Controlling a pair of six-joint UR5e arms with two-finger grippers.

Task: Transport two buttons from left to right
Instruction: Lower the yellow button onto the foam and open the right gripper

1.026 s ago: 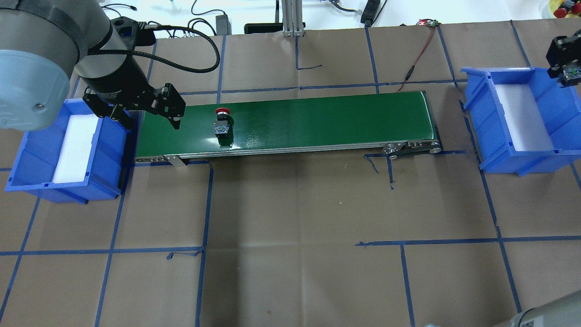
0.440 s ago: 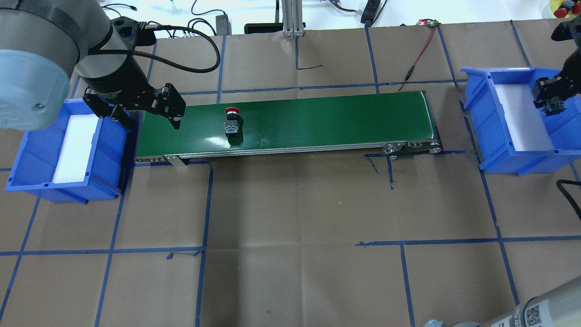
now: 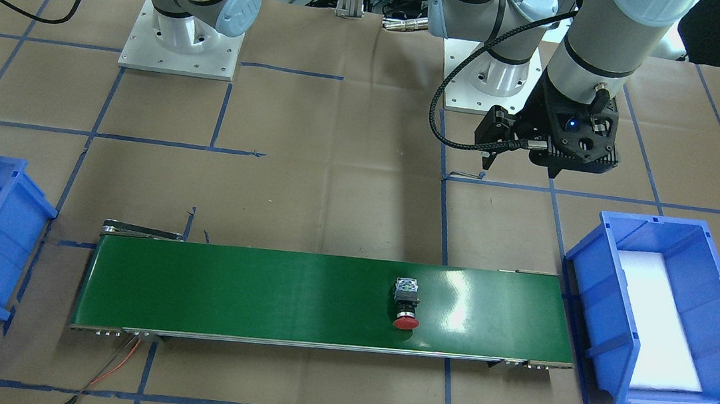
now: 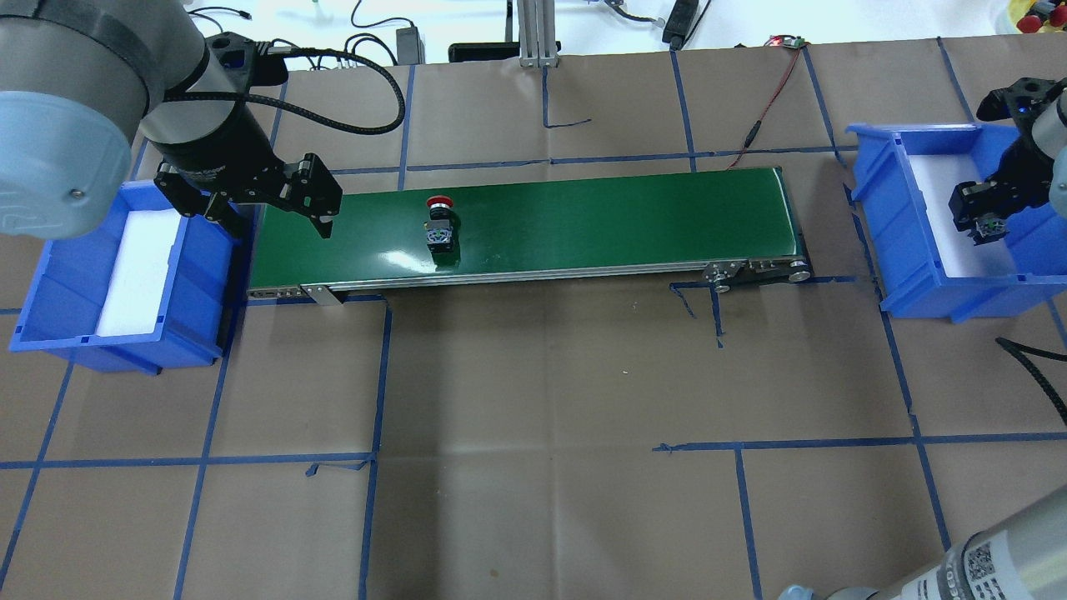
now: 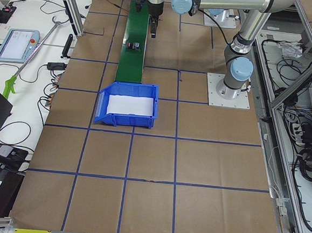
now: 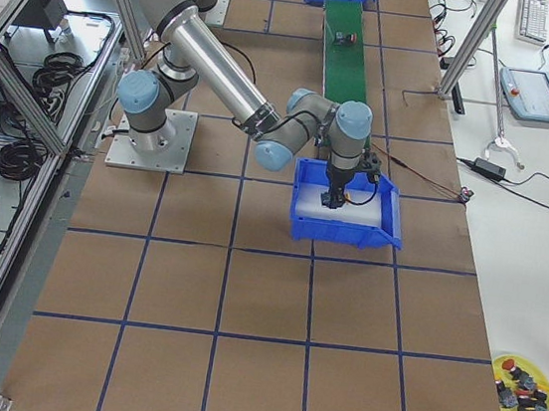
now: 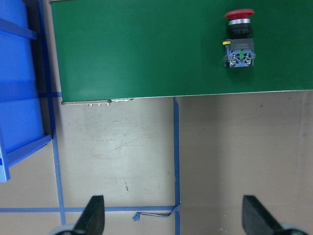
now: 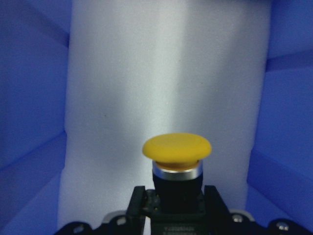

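The red button (image 4: 439,225) lies on its side on the green conveyor belt (image 4: 583,217), left of its middle; it also shows in the front view (image 3: 405,304) and the left wrist view (image 7: 239,39). My left gripper (image 4: 275,221) is open and empty, raised over the belt's left end; its fingertips (image 7: 95,215) stand wide apart. My right gripper (image 4: 984,221) is shut on the yellow button (image 8: 177,149), held inside the right blue bin (image 4: 909,217) with the cap towards the bin's far end. I cannot tell whether it touches the foam.
The left blue bin (image 4: 50,283) holds only white foam and stands at the belt's left end. A red wire (image 4: 771,92) runs from the belt's far right corner. Blue tape lines cross the brown table cover.
The red button has ridden the belt to the right. My right gripper has carried the yellow button down and towards me, into the right bin. My left arm has not moved.
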